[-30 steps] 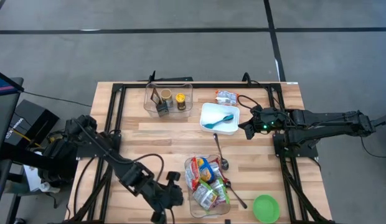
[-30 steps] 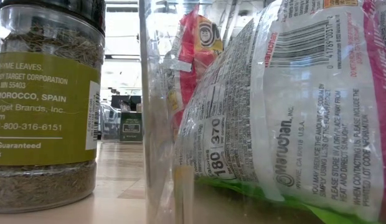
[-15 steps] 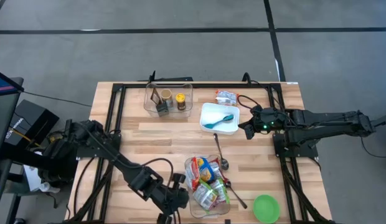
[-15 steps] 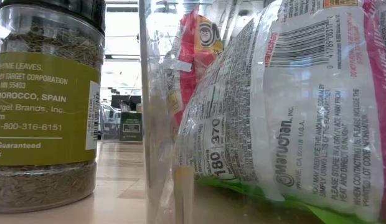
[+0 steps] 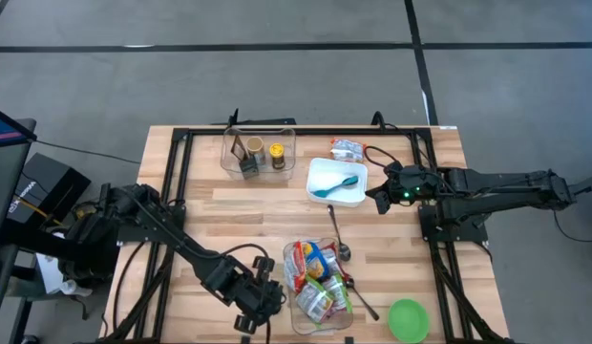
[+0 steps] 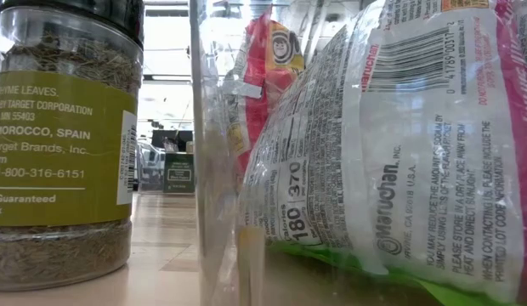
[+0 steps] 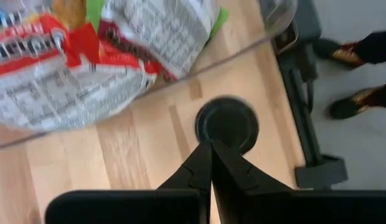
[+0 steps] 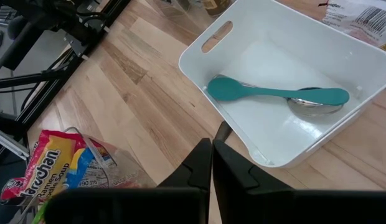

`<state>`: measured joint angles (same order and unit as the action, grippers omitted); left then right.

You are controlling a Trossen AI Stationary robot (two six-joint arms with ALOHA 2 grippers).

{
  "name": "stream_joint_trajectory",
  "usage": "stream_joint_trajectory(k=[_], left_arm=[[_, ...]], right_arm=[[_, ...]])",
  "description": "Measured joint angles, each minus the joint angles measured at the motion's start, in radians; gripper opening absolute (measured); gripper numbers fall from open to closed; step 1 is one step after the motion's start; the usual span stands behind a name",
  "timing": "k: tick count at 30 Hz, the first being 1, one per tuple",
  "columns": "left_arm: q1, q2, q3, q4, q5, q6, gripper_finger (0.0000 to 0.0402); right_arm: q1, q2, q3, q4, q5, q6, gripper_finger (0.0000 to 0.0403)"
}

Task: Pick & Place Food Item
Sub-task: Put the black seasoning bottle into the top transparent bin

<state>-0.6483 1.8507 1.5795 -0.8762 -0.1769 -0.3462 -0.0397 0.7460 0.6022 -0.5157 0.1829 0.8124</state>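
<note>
A clear bin (image 5: 315,282) of ramen packets (image 7: 87,56) stands on the table near its front edge. A thyme jar (image 6: 64,144) with a black lid (image 7: 227,123) stands upright on the table beside the bin. My left gripper (image 5: 263,298) is shut and hovers over that lid, left of the bin; its fingertips (image 7: 211,146) show at the lid's rim. My right gripper (image 5: 377,198) is shut and empty, just right of the white tray (image 5: 320,191), which holds a teal spoon (image 8: 274,93). My left gripper points down, with its shut fingertips at the edge of the jar's black lid (image 7: 213,134). I cannot tell whether they touch it.
A metal spoon (image 5: 339,239) lies between tray and bin. A green bowl (image 5: 408,320) sits at the front right. A second clear bin (image 5: 258,153) with small jars and a packet (image 5: 348,146) stand at the back. A person's shoes (image 7: 355,56) show beyond the table edge.
My left gripper has gone down a little, staying near the front edge.
</note>
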Motion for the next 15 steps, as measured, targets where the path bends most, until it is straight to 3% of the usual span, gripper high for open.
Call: stream_joint_trajectory(k=[15], left_arm=[[0.021,0.002,0.080,0.055,0.043,0.001,0.0000]], right_arm=[[0.000,0.000,0.000,0.000,0.000,0.000,0.0008]])
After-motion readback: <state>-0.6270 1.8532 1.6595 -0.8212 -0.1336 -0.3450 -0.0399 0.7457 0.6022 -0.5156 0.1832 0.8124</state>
